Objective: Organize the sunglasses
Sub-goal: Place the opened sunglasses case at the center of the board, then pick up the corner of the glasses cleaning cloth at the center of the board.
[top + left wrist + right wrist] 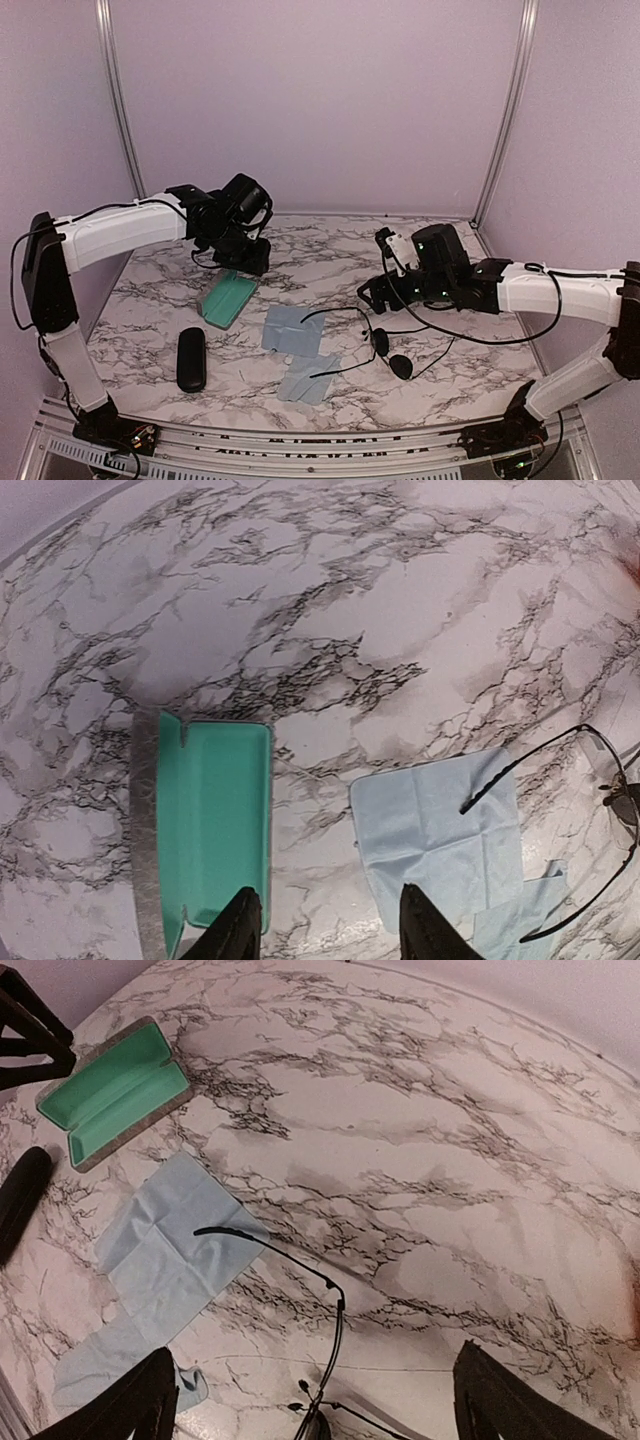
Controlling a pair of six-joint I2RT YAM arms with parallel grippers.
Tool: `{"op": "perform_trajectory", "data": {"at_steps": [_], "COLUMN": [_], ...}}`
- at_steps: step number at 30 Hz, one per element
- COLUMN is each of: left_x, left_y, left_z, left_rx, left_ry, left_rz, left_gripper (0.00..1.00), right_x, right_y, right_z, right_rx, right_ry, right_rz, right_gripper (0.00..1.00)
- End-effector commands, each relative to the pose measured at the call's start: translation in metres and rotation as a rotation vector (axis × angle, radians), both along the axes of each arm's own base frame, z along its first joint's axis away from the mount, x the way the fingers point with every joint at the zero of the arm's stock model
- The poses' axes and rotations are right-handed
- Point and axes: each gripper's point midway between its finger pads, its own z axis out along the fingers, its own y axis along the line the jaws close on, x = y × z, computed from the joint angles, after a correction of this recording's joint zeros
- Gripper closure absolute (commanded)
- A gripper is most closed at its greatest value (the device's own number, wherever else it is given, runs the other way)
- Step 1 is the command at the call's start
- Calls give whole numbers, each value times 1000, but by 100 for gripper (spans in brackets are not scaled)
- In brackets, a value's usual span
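1. I see the sunglasses [381, 344] lying on the marble surface [320, 250], right of centre in the top view, one thin arm reaching over a pale blue cloth [285, 328]
2. My left fingers [238, 932] are partly closed and empty, by the lower end of the open green-lined case [215, 810]
3. My right fingers [130, 1402] are wide apart, holding nothing, with the sunglasses between them at the bottom edge of the frame

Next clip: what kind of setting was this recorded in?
Probably a purpose-built robot test cell: plain lilac wall panels in silver metal corner posts enclose a marble-patterned tabletop carrying two white-and-black robot arms.
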Motion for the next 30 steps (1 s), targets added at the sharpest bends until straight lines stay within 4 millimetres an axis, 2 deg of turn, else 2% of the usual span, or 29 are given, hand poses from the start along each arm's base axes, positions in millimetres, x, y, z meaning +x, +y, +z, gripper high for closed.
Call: {"op": "perform_trajectory", "data": {"at_steps": [1, 6, 11, 21, 27, 30], "left_x": [-5, -1, 2, 18, 16, 12], "left_y": [-41, -45, -40, -34, -33, -34], "left_z": [-40, -81, -105, -139, -154, -159], "left_rx": [-90, -40, 17, 32, 35, 24], "left_ry": [98, 160, 178, 205, 233, 251], "left_rz": [-15, 10, 22, 66, 68, 61], "left_gripper": [53, 59, 63, 70, 71, 76], "right_x": [5, -4, -17, -25, -27, -27], "right_y": [-16, -20, -28, -21, -19, -19], "right_z": [-3, -13, -28, -35, -41, -44], "right_rx": [-106, -95, -72, -30, -38, -47], "right_ry": [-13, 11, 42, 83, 94, 99], "right_rz": [-54, -50, -62, -43, -36, -34], "right_gripper": [7, 7, 7, 8, 8, 8]}}
